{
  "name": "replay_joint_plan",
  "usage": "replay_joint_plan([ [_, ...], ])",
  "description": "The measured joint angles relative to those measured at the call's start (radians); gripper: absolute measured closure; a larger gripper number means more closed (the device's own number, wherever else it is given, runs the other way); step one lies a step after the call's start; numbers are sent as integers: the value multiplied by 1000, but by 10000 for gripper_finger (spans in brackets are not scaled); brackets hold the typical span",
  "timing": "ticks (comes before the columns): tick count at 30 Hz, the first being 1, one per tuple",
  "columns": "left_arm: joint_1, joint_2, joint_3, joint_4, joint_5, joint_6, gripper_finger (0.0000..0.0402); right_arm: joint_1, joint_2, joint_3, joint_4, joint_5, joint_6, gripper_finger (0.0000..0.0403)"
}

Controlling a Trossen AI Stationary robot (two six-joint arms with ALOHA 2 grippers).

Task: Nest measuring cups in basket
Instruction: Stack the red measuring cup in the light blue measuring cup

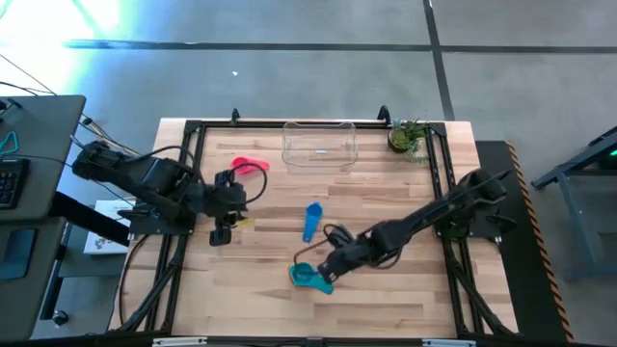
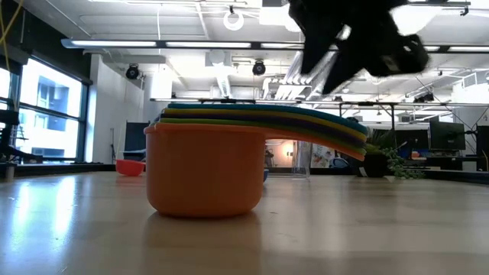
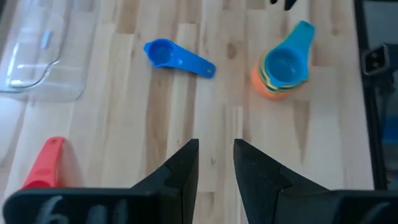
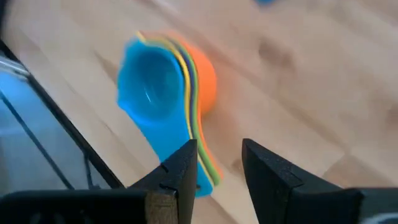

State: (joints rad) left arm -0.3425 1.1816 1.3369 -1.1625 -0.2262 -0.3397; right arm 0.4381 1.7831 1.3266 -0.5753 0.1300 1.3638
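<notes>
On the bench [image 1: 405, 289] we see the basket [image 1: 319, 145] standing empty at the middle of the far edge, with a small plant [image 1: 407, 137] at the far right corner. Our left gripper [image 1: 220, 234] is moving near the left edge, its fingers a little apart and holding nothing. Our right gripper [image 1: 324, 267] hangs just above the handles of the stack [image 1: 310, 278], which sits toward the near edge around the middle; its fingers stand apart with nothing between them. That stack is several cups nested in an orange one, teal on top (we cannot count the layers for sure). The blue cup [image 1: 311, 221] lies alone mid-bench, and the pink cup [image 1: 250, 166] lies just left of the basket. We judge these cups light, stiff and rather slick, so the stack could slide or tip if pushed. The fanned flat handles look like the best place to pinch, squeezing the layers together so they lift as one.
</notes>
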Motion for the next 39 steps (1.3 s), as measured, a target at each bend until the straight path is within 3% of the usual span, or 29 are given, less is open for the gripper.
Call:
replay_joint_plan([
  [6, 86, 0, 0, -19, -2, 7, 312, -72, -125, 0, -38, 71, -143, 284],
  [17, 270, 0, 0, -126, -2, 28, 312, -253, -315, 0, -94, 76, -439, 284],
  [26, 458, 0, -155, -111, 12, 98, 312, -408, -389, 0, -168, -43, -626, 284],
  [39, 717, 0, -389, 86, 85, 243, 312, -569, -405, 0, -244, -193, -796, 284],
])
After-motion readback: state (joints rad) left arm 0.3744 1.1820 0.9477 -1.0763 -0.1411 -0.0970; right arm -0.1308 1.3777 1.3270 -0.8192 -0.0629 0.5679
